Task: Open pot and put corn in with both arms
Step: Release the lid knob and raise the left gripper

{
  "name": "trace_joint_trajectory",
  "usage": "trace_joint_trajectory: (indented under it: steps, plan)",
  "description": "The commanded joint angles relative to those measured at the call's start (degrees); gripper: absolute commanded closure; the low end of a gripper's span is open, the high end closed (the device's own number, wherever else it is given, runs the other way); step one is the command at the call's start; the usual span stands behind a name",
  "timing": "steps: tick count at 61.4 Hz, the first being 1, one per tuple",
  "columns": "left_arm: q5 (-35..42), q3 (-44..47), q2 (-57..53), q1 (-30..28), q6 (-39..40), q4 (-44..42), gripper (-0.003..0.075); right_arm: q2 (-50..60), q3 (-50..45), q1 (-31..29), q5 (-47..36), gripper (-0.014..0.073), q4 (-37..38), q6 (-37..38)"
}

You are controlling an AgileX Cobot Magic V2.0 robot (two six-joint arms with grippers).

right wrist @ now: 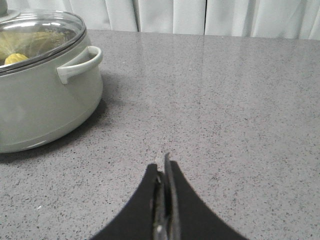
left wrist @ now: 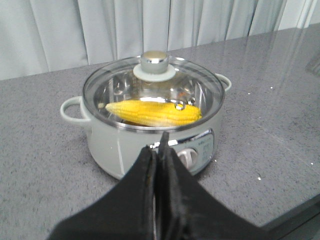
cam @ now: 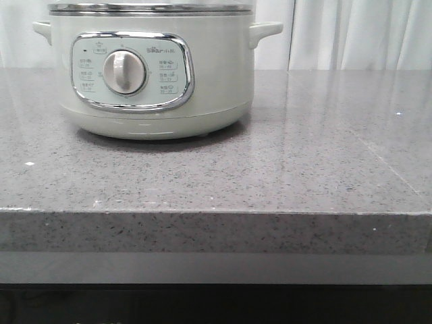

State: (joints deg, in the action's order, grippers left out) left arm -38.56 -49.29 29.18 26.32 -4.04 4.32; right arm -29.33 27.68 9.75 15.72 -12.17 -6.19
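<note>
The pale-green pot (cam: 202,81) stands on the grey counter at the back left, its dial panel facing me. In the left wrist view the pot (left wrist: 112,145) is closed by a glass lid (left wrist: 200,87) with a metal knob (left wrist: 154,62). The yellow corn (left wrist: 152,113) lies inside, under the lid. My left gripper (left wrist: 159,150) is shut and empty, held back from the pot's front. My right gripper (right wrist: 164,167) is shut and empty above bare counter, to the right of the pot (right wrist: 40,105). Neither gripper shows in the front view.
The grey speckled counter (cam: 324,155) stretches to the right of the pot, its front edge (cam: 216,212) close to the camera. White curtains (cam: 358,34) hang behind the counter.
</note>
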Motion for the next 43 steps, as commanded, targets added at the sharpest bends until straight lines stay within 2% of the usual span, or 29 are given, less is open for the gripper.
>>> trace_joint_trajectory:
  steps: [1, 19, 43]
  plan:
    - [5.4, 2.9, -5.0, 0.2, 1.2, 0.3, 0.0741, 0.0, 1.6, -0.3, -4.3, 0.0662, -0.2, -0.1]
    - [7.3, 12.8, -21.9, 0.2, 1.2, 0.9, 0.0741, 0.0, 1.6, -0.3, -4.3, 0.0662, -0.2, -0.1]
    - [7.3, 13.4, -24.8, 0.2, 1.2, 0.9, 0.0741, 0.0, 1.6, -0.3, -4.2, 0.0662, -0.2, -0.1]
